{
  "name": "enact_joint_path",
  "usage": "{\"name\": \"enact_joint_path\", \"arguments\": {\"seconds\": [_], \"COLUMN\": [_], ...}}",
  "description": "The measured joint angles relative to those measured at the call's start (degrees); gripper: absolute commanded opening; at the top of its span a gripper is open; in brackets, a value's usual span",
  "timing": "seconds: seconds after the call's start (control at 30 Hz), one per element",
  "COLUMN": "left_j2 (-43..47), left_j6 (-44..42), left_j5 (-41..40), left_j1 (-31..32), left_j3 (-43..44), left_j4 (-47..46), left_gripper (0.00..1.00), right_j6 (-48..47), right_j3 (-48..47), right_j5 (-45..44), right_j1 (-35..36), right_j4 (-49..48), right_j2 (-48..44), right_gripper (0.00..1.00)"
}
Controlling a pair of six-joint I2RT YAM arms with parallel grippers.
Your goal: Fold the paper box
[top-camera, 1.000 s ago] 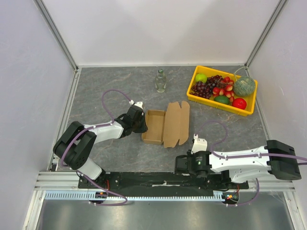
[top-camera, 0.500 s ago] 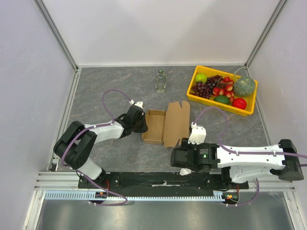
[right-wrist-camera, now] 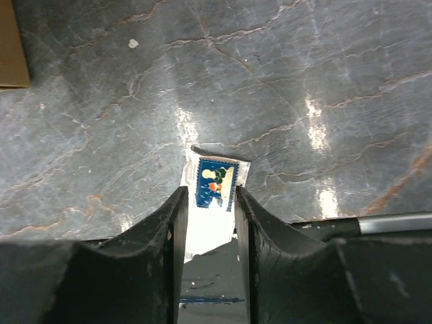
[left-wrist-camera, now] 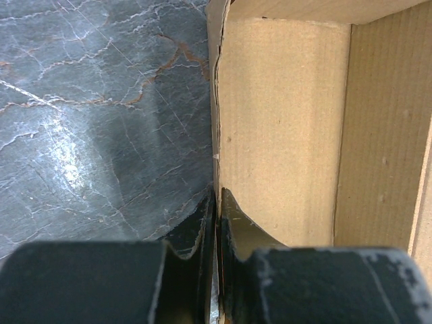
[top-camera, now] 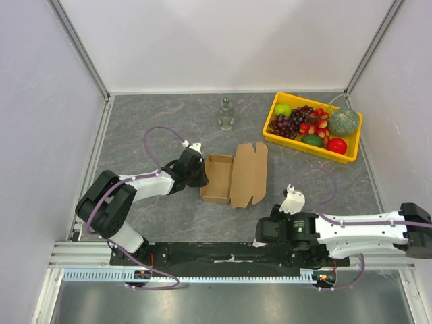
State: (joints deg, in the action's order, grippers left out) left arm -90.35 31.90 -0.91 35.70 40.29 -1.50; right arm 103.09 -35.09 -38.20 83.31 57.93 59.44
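Your left wrist view shows the left gripper (left-wrist-camera: 217,202) pinching a wall of the plain brown cardboard box (left-wrist-camera: 283,121). The top view hides that. The right gripper (right-wrist-camera: 208,199) is slightly spread, holding nothing.

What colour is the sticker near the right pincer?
The sticker is white with a blue picture; right wrist view.

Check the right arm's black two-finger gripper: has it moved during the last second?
Yes. In the top view the right gripper first swung left toward the brown cardboard paper box, then drew back rightward, away from the box's near right corner.
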Motion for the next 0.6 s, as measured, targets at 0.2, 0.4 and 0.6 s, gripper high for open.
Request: {"name": "enact_joint_path", "arguments": {"seconds": [0.2,0.4,0.6], "left_j2": [-0.04,-0.09,-0.11], "left_j6": [0.00,0.00,0.00], "left_j5": [0.02,0.04,0.07], "left_j1": [-0.02,0.00,0.00], "left_j3": [-0.02,0.00,0.00], "left_j4": [-0.11,-0.28,-0.33], "left_gripper": [0.13,0.13,0.13], "right_j6": [1.46,-0.90,-5.25], "right_j3": [3.56,-1.70,-16.41], "right_j5": [-0.37,-1.49,-5.60], "right_j1": [-0.04,-0.17,-0.17], "right_j4": [-3.61,0.24,8.50], "right_j2": [-4.70,9.05,26.16], "right_gripper": [0.91,0.98,0.98]}}
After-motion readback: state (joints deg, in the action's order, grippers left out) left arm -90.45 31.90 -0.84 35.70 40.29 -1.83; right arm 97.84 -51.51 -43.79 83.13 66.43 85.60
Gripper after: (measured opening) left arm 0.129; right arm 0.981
